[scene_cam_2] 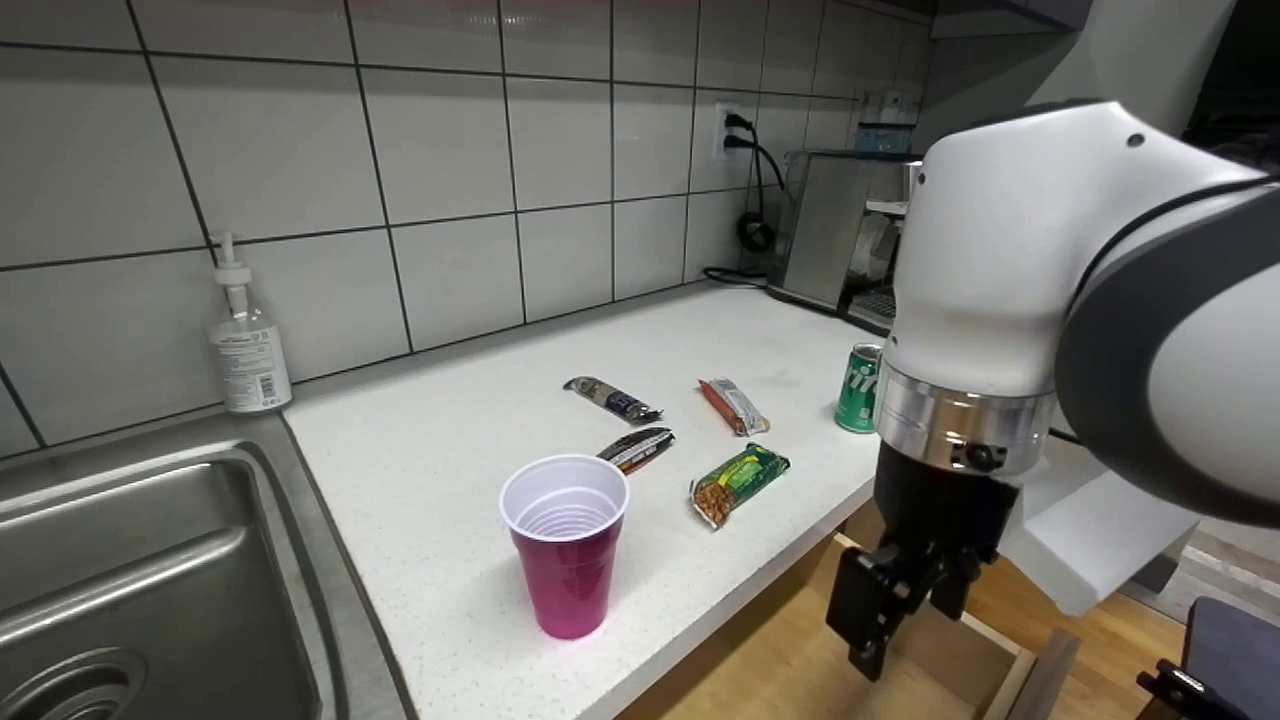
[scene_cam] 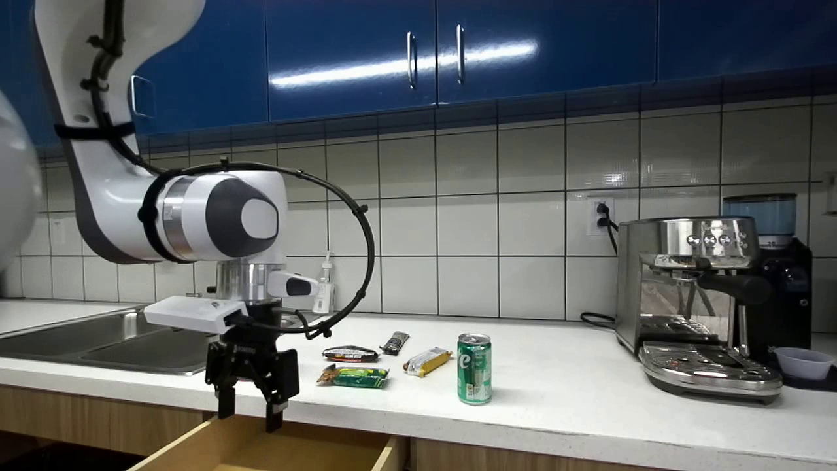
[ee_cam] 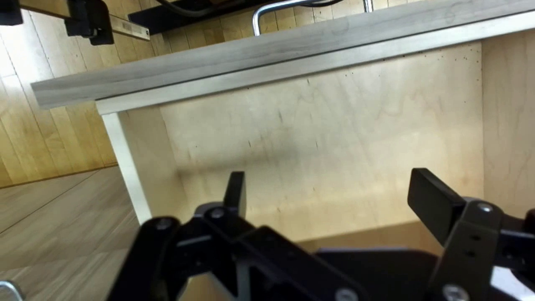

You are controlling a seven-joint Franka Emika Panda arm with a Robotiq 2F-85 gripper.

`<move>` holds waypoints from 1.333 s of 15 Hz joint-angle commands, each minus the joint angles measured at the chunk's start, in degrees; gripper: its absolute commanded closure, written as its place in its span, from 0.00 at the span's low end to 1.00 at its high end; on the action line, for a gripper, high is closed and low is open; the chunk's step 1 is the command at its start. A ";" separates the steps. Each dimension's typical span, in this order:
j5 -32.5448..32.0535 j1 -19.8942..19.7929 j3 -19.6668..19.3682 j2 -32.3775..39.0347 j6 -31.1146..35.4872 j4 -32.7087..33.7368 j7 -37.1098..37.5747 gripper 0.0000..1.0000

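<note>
Beneath the gripper (scene_cam: pixel 250 415), its fingers (ee_cam: pixel 432 202) spread wide, a wooden drawer (ee_cam: pixel 334 138) stood open; near the gripper, a green-wrapped bar (scene_cam: pixel 354 377) lay on the counter (scene_cam: pixel 556 386).

Shone in a white streak (scene_cam: pixel 366 69) on the blue cupboards (scene_cam: pixel 353 33) above the gripper (scene_cam: pixel 250 412). Glared white on the floor (ee_cam: pixel 29 54) beyond it. Made a soft shadow (ee_cam: pixel 242 165) in the drawer (ee_cam: pixel 355 121) below it. Went blurry at the gripper's back in the wrist view.
</note>
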 commanded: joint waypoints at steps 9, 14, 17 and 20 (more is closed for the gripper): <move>2.39 -4.45 0.32 -4.92 -6.93 4.40 -0.37 0.00; 2.19 -6.11 0.16 -1.78 -9.14 9.73 3.77 0.00; 1.21 -6.90 0.24 0.51 -10.70 13.20 10.49 0.00; 0.99 -6.83 0.00 3.24 -11.43 16.61 16.73 0.00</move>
